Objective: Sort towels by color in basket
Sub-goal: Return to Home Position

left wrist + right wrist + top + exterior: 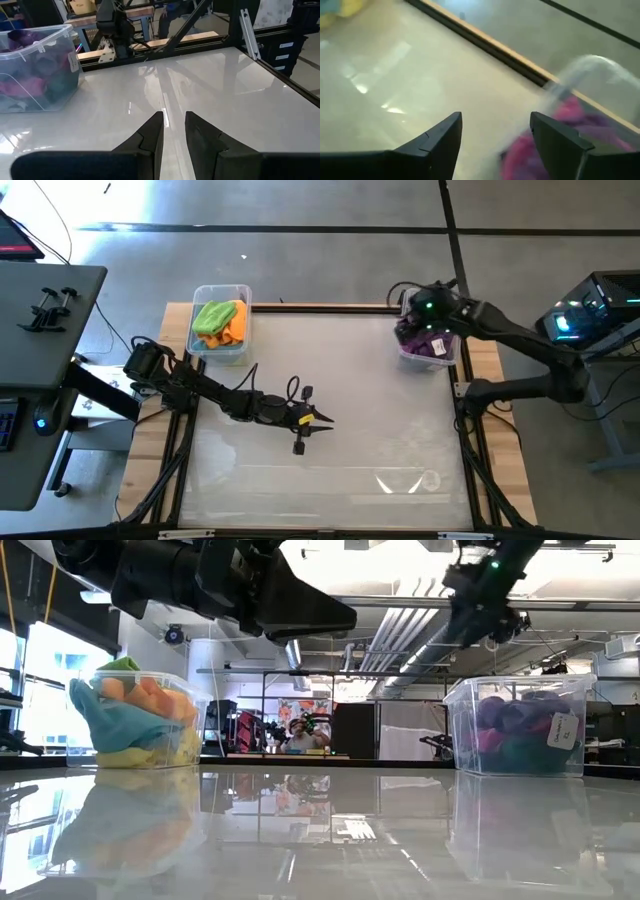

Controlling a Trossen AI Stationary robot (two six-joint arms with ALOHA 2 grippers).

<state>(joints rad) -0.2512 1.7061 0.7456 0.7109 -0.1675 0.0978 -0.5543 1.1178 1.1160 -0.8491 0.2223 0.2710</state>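
Two clear plastic bins stand on the white table. The left bin (pixel 220 330) (pixel 140 720) holds lime green (pixel 212 315), orange (pixel 236 327), light blue (pixel 100 720) and yellow (pixel 140 752) towels. The right bin (pixel 428 352) (pixel 515 725) (pixel 35 75) holds purple, magenta (pixel 490 735) and dark green towels (pixel 520 752). My left gripper (pixel 325 420) (pixel 173 119) hovers over the table's middle, open by a narrow gap and holding nothing. My right gripper (pixel 425 320) (pixel 495 120) hangs about half open above the right bin, over pink and purple cloth (pixel 565 112).
The glossy white tabletop (pixel 350 460) is bordered by a wooden frame (pixel 320 307) (pixel 495 47). A black desk with clamps (pixel 45 310) stands off the left side, and electronics (pixel 590 310) off the right. A person (pixel 300 732) shows far behind the table.
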